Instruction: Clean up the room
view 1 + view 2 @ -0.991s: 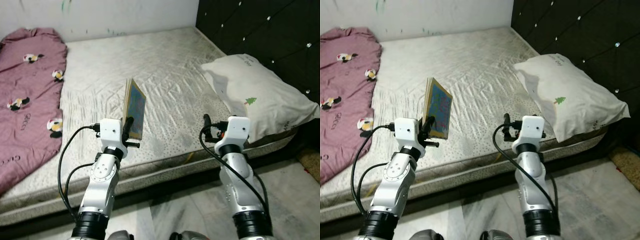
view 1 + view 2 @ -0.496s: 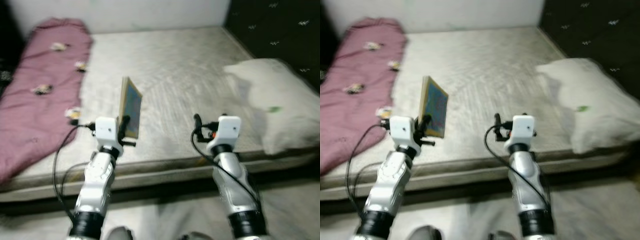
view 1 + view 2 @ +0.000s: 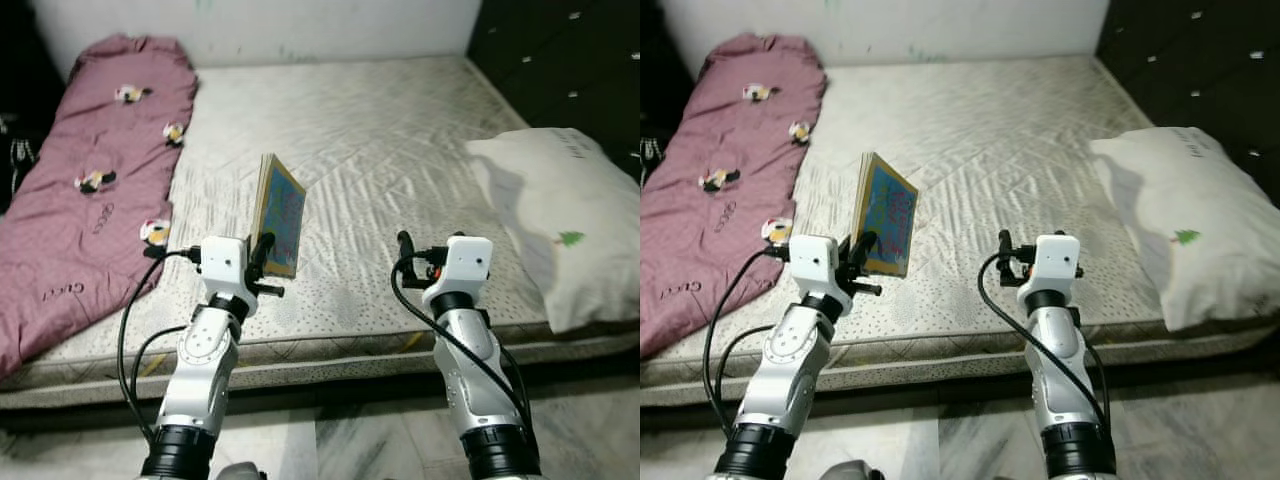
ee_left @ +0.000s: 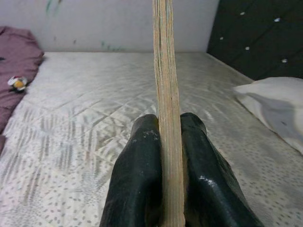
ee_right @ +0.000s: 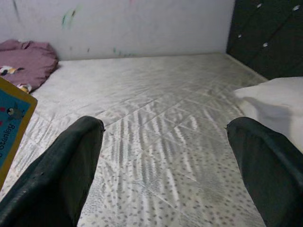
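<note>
The left gripper (image 3: 262, 262) pinched a thin picture book (image 3: 280, 214) tight and held it upright above the near edge of the mattress (image 3: 380, 140). The right gripper (image 5: 165, 156) hung beside it with its fingers spread wide, holding nothing. A white pillow (image 3: 560, 225) lay to the right.

Readable text on the blanket, the book and the pillow

The maroon blanket (image 3: 95, 200) bore dark lettering that looked like "GUCCI" in two spots, though it was small and hard to confirm. The book (image 5: 12, 124) cover showed part of a word reading "Stanley" in the right wrist view. The white pillow (image 3: 560, 215) carried faint print near its top edge, too small to read.
</note>
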Motion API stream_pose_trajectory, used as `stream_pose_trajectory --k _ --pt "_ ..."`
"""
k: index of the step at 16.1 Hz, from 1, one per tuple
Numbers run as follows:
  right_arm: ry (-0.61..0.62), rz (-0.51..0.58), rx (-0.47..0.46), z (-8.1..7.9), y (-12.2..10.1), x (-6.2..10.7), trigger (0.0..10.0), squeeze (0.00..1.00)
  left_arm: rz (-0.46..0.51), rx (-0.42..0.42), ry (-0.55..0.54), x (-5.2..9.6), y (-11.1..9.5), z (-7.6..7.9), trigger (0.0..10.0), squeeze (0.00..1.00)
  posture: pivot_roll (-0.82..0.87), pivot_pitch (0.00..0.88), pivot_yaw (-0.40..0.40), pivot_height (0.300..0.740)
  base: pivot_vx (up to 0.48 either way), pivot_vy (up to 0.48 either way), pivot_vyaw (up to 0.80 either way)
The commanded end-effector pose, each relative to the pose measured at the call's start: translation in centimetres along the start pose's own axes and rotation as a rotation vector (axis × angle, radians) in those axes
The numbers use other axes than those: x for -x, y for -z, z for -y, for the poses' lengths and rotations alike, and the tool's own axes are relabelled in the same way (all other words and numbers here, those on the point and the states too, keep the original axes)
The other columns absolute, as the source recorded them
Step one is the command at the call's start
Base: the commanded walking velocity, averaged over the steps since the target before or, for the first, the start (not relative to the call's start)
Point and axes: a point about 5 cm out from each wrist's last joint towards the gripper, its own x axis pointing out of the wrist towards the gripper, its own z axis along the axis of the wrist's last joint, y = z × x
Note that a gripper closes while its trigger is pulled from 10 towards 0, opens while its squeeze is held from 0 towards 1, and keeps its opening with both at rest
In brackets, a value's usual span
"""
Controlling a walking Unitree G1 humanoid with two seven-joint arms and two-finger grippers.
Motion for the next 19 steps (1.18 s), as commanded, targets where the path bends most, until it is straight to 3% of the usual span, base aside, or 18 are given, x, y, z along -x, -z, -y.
stream_pose_trajectory --k 1,7,13,19 --pt "-0.008 0.014 -0.004 -0.1 -0.3 -0.1 10.0 0.00 0.057 -0.006 0.006 -0.1 -1.1 0.0 10.0 0.00 -0.06 0.019 0.015 0.740 0.480 0.000 0.00" --pt "-0.007 0.015 -0.005 -0.1 -0.4 -0.2 10.0 0.00 0.053 -0.023 -0.034 0.0 -1.1 -0.5 10.0 0.00 -0.06 0.021 0.015 0.740 0.373 0.000 0.00" --pt "-0.008 0.023 -0.003 0.1 -0.5 -0.4 10.0 0.00 0.027 -0.051 -0.119 -0.1 -0.8 -0.8 10.0 0.00 -0.06 0.024 0.013 0.740 0.000 0.000 0.00" --pt "-0.005 0.012 -0.004 -0.1 -0.2 -0.4 10.0 0.00 0.009 -0.065 -0.143 0.1 -0.6 -1.3 10.0 0.00 -0.05 0.015 0.009 0.740 0.000 0.000 0.69"
